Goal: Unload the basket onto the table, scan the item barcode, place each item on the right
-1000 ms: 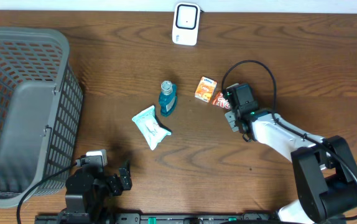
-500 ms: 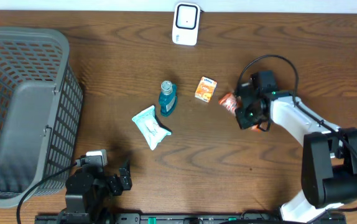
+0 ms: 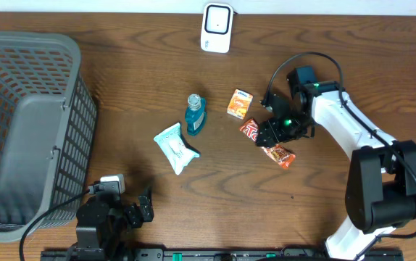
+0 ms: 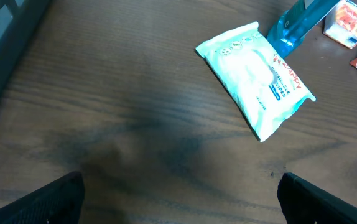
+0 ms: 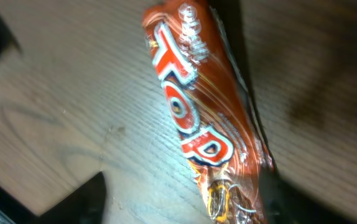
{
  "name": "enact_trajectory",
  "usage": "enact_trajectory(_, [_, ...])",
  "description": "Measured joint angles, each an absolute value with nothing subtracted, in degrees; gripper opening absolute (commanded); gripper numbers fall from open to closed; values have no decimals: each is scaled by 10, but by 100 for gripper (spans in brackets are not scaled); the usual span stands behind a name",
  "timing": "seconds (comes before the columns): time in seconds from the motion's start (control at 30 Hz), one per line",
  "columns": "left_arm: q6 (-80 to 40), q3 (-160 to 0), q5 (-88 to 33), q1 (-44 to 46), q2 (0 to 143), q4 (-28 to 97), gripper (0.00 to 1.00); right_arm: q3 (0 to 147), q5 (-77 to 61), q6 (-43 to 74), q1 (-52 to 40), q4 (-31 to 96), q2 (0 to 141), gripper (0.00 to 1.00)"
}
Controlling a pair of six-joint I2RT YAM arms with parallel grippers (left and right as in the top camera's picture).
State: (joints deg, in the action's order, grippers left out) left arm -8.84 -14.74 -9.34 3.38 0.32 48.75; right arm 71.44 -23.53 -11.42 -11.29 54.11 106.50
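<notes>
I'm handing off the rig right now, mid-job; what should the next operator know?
Left gripper: open, empty, parked at the near edge of the table.
Right gripper: open over the red candy bar, which lies flat on the table.
White scanner at the far edge; blue bottle, wipes packet and orange box mid-table; basket on the left.
Done: nothing is at the scanner; past scans cannot be told.
Left: grip the bar, show its barcode to the scanner, then the others.

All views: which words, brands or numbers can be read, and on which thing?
"TOP": on the candy bar.
Print on the wipes pack: partly readable, "ZAPPY".
Print on the orange box: too small to read.
On the bottle and the scanner: nothing readable.
</notes>
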Motion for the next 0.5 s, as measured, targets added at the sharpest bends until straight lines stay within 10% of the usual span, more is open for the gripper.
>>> enact_trajectory(0.43, [-88,-147,-93,34,3,488,99,607,-62,-87,-212,408,1031,99])
enact_trajectory(0.5, [-88,-147,-93,34,3,488,99,579,-29,-83,-212,378,1025,86])
